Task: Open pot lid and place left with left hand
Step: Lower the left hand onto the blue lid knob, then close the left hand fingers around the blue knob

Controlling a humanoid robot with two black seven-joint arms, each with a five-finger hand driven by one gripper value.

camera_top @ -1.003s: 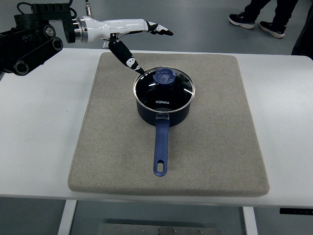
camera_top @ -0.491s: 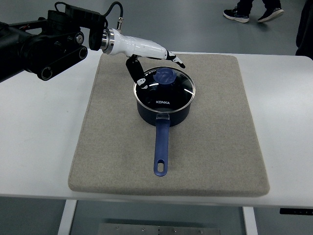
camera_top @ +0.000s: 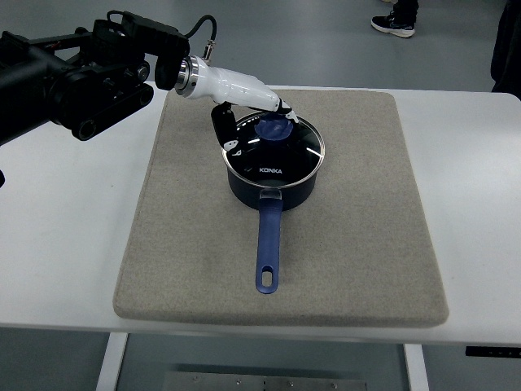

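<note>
A dark blue saucepan (camera_top: 275,183) stands in the middle of the grey mat (camera_top: 358,244), its long blue handle (camera_top: 268,244) pointing toward the near edge. The glass lid (camera_top: 281,151) with a blue knob (camera_top: 274,129) sits on the pot. My left hand (camera_top: 259,129) reaches in from the upper left and hovers at the knob. Its white fingers (camera_top: 281,107) lie along the knob's far side, and the black thumb (camera_top: 229,137) hangs over the lid's left rim. The hand is open and holds nothing. The right arm does not show.
The mat lies on a white table (camera_top: 73,236) with bare surface on both sides. My black left forearm (camera_top: 81,73) crosses the table's far left corner. A person's shoe (camera_top: 394,23) shows on the floor beyond the far edge.
My left hand has come down and toward the pot, from above the mat's far edge to the lid knob. The thumb now hangs over the lid. The pot has not moved.
</note>
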